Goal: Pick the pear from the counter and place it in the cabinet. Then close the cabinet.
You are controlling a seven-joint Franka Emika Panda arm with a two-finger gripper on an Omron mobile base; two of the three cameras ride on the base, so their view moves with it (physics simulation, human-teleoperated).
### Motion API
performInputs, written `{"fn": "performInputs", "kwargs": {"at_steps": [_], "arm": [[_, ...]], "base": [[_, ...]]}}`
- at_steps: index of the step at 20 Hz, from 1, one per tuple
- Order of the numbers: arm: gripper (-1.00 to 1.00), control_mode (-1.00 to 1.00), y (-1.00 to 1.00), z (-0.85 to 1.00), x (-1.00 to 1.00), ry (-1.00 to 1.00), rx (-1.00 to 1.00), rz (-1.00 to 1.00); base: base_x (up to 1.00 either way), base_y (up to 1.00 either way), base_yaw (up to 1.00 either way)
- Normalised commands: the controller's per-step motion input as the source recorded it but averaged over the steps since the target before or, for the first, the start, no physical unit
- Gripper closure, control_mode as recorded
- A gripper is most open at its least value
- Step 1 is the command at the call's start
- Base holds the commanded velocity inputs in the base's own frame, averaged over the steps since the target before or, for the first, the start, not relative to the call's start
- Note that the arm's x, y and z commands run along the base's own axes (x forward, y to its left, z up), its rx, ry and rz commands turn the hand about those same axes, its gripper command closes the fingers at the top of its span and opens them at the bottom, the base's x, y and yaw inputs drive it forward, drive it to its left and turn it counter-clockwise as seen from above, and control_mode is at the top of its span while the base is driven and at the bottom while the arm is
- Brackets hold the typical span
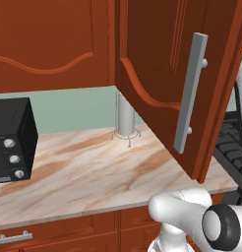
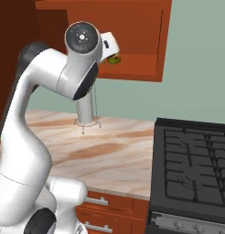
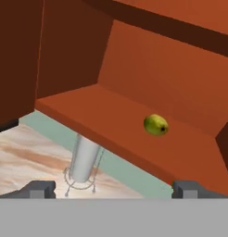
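Note:
The pear, small and yellow-green, lies on the bottom shelf of the open cabinet, near the back wall. In the right base view the pear peeks out just past my hand, inside the cabinet. My gripper is open in front of the shelf, back from the pear, its fingertips wide apart with nothing between them. The cabinet door stands swung open over the counter, its grey bar handle facing me.
A grey paper-towel roll on a wire stand sits on the counter below the cabinet. A black toaster oven stands at the left. The black stovetop lies to the right. Drawers run under the counter.

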Motion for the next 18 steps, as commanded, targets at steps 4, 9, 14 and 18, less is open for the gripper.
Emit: {"fn": "performInputs", "kwargs": {"at_steps": [4,9,14,18], "arm": [[-1.00,-1.00,0.74,0.00,-1.00,-0.28,-0.19,0.00],[-1.00,-1.00,0.54,0.20,-1.00,-0.28,-0.15,0.00],[-1.00,-1.00,0.10,0.25,-1.00,-0.07,-0.10,-0.05],[-1.00,-1.00,0.00,0.14,-1.00,0.01,-0.10,-0.05]], "base": [[0.00,0.00,0.00],[0.00,0.00,0.00],[0.00,0.00,0.00],[0.00,0.00,0.00]]}}
